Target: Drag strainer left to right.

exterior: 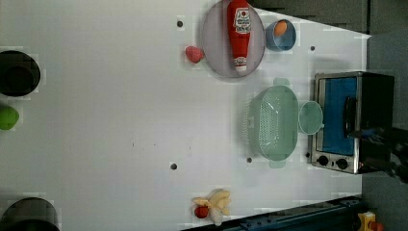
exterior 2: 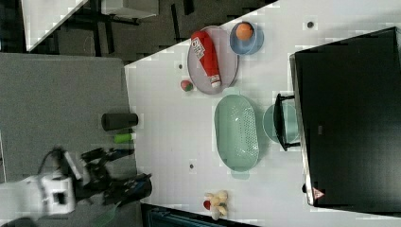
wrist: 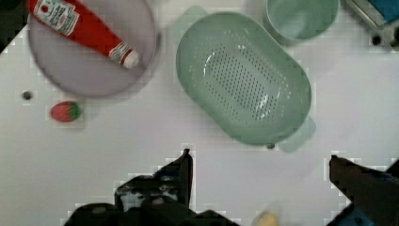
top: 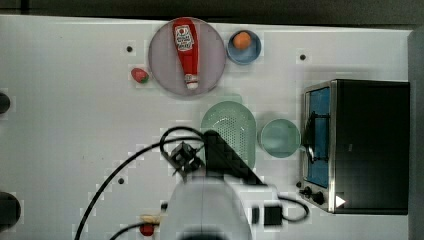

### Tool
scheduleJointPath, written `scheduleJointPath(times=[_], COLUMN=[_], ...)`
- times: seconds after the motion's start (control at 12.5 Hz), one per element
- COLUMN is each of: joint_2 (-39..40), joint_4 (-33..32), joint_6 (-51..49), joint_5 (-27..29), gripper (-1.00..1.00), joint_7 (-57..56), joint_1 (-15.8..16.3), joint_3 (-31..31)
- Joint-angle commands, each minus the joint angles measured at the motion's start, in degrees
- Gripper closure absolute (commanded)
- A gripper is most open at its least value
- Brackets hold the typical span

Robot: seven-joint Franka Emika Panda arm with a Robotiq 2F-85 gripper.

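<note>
One strainer (wrist: 243, 77) sits free on the table (wrist: 117, 136), touching nothing, bowl (wrist: 301, 16) just beside. Your pincer (wrist: 259, 176) hangs wide, empty, short of its rim; you likely hook that rim to drag.

Glossy perforated plastic strainer (wrist: 243, 77) beside a shiny metal-trimmed toaster oven (top: 356, 145).

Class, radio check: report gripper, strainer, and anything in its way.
Gripper open, off the strainer, holding nothing. Strainer flat on the table. Green bowl right beside it, toaster oven beyond, on the top view's right.
</note>
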Motion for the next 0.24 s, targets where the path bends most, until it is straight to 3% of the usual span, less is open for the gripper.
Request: scheduleJointPath(times=[0.08,0.24], joint_2=[0.2,0.8], joint_4=[3.6,5.0], joint_6=[-5.5,-5.8], joint_5=[-0.9,-0.9], gripper=[-1.0,-1.0], joint_7=[-4.6,-9.4], joint_1=[-0.8,-0.8], joint_3=[-1.9,-3.1])
